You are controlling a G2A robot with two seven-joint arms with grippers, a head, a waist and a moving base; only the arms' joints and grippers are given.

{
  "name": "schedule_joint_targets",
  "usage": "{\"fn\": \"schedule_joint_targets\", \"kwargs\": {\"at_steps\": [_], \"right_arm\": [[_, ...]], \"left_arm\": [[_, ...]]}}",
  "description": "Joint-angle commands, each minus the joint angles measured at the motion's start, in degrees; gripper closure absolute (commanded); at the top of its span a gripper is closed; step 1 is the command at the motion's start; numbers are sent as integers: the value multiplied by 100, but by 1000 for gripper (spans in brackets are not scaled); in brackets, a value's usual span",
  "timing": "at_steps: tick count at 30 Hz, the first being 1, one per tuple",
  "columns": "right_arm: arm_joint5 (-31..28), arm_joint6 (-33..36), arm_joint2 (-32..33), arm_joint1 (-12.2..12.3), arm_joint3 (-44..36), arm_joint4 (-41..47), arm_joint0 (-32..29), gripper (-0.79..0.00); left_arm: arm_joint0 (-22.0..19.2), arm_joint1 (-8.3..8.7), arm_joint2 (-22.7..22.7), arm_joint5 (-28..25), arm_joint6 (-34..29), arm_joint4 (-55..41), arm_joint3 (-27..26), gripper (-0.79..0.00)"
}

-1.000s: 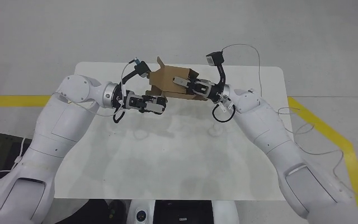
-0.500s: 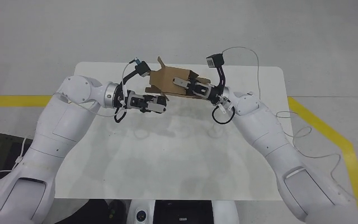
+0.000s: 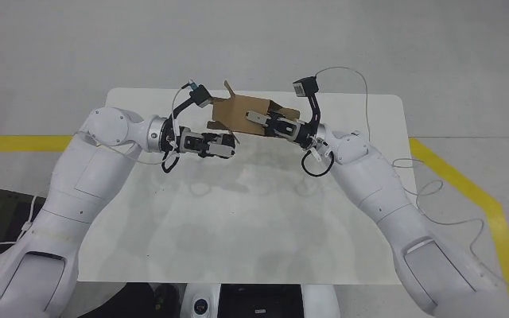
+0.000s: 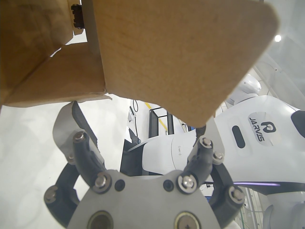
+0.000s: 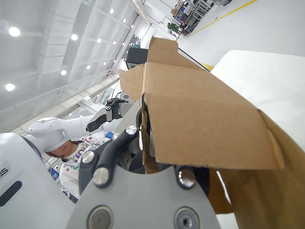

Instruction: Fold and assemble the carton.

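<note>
We see the carton (image 3: 242, 110) over the table's (image 3: 238, 230) far middle, long axis running left to right, its flapped open end toward the spread-open left gripper (image 4: 139, 115), while the right gripper (image 3: 261, 120) pinches its opposite wall.

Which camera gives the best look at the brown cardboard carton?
The top view: the brown cardboard carton shows nearly whole, flaps open. The left wrist view catches one flap close up; the right wrist view, one outer wall.
</note>
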Motion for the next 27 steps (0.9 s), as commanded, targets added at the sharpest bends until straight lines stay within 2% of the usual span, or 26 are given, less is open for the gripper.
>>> {"fn": "schedule_joint_targets", "kwargs": {"at_steps": [1, 9, 16, 27], "right_arm": [[101, -107, 23, 6, -92, -64, -63, 0], [577, -307, 168, 38, -524, -261, -356, 0], [866, -210, 236, 40, -660, -376, -463, 0], [964, -121, 346, 17, -701, -457, -541, 0]], "left_arm": [[-2, -3, 7, 2, -2, 0, 4, -785], [-17, -19, 23, 11, -11, -31, 34, -785], [-61, -27, -26, 6, -6, -63, 118, -785], [-53, -20, -122, 62, -62, -149, 114, -785]]}}
